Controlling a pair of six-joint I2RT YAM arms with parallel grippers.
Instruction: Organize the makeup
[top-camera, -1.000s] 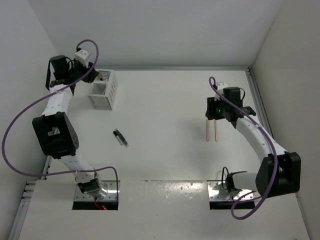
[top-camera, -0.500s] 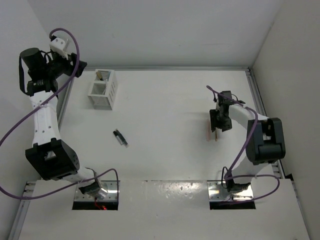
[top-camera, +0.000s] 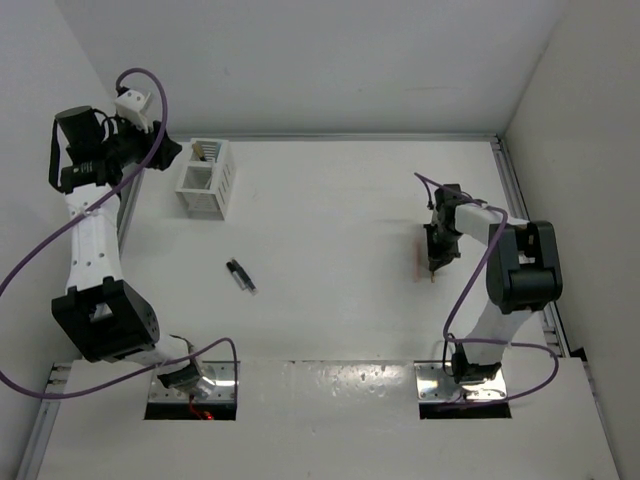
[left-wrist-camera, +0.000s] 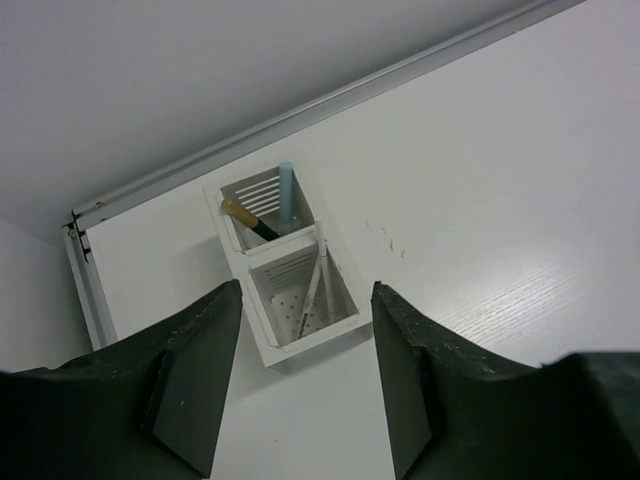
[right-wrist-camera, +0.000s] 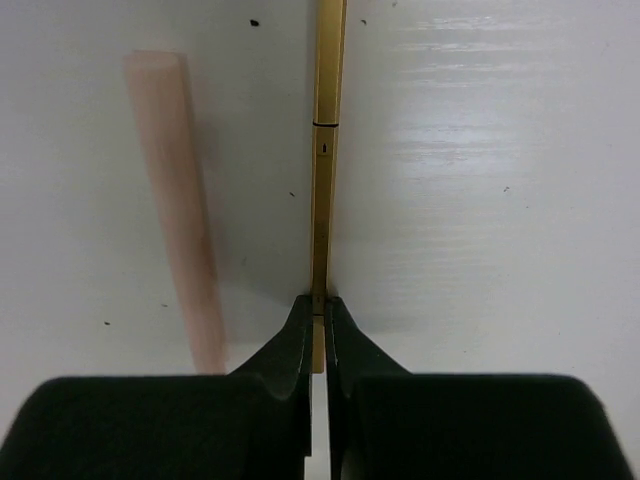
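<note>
Two makeup sticks lie side by side on the table at the right: a pink stick (right-wrist-camera: 178, 200) and a thin tan-gold stick (right-wrist-camera: 327, 150). My right gripper (right-wrist-camera: 318, 303) points down at the table and is shut on the near end of the tan-gold stick (top-camera: 432, 272); the pink stick (top-camera: 416, 262) lies just left of it, untouched. Two short black tubes lie side by side left of centre. My left gripper (left-wrist-camera: 306, 290) hangs open and empty, high up beside the white slotted box (left-wrist-camera: 300, 340). Its far compartment holds a light blue stick (left-wrist-camera: 286, 190) and a black, gold-ended pencil (left-wrist-camera: 248, 217). Thin sticks (left-wrist-camera: 315, 290) lean in the near one.
The white slotted box (top-camera: 222, 185) stands at the far left near the back wall, with my left gripper (top-camera: 165, 150) just to its left. A metal rail (top-camera: 512, 210) runs along the table's right edge, close to the right arm.
My right gripper came down over the two sticks and shut on the tan-gold one. The left arm rose and moved a little toward the left wall, its gripper staying open.
</note>
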